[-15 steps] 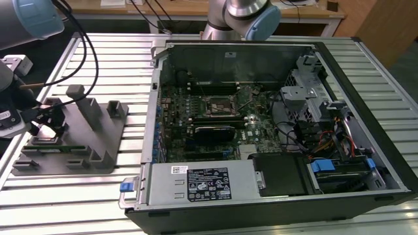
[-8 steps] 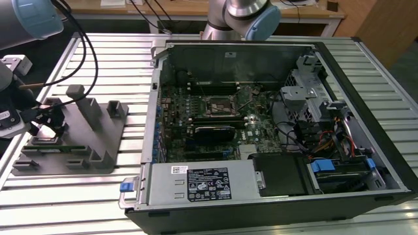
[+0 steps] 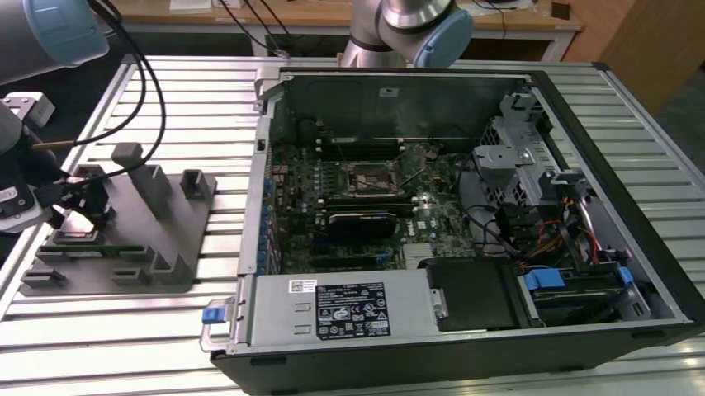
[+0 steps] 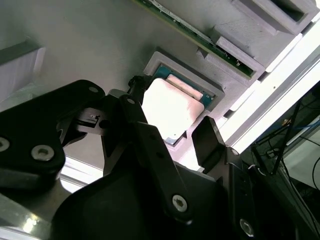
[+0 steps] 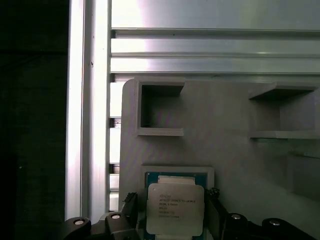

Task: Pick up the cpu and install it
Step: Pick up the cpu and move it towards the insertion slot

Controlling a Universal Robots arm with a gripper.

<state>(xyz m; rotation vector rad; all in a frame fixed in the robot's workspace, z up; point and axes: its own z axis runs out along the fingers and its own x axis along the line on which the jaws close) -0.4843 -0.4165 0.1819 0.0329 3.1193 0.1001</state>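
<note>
Two fingers (image 4: pixel 207 144): black, blunt-tipped, open a little wider than the chip. One stands beside each of two opposite edges of the cpu and they grip nothing.
Fingers, first wrist view: the fingers (image 5: pixel 214 204) flank the chip at the rim of its recess, with the same spread.
Fingers, exterior view: the fingers (image 3: pixel 99 213) hang low over the fixture's end farthest from the computer case.
Cpu: the cpu (image 4: pixel 172 112) (image 5: pixel 175 207) lies flat in a square recess of the grey fixture, between the fingers.
Cpu shape and material: flat and square, with a silvery-white metal lid with cut corners on a green rim.
Cpu writing: several short lines of dark print on the lid, too small to make out.
Grey fixture: the grey fixture (image 3: pixel 165 256) (image 5: pixel 220 125) is matte plastic with a flat base, raised square-walled pockets and upright blocks.
Green board: a thin green board (image 4: pixel 192 34) (image 3: pixel 94 247) sits on edge in a slot of the fixture, just beside the cpu's recess.
Table: the table (image 3: pixel 111 330) (image 5: pixel 200 50) under the fixture is ribbed bright aluminium.
Computer case: an open black and silver computer case (image 3: pixel 617 107) lies on the table on the exterior view's right of the fixture.
Motherboard: a green motherboard (image 3: pixel 303 198) with a black-framed square socket (image 3: pixel 369 175), inside the case, well apart from the fixture.
Label: a white label (image 3: pixel 350 309) with black print on the case's metal box, too fine to make out.
</note>
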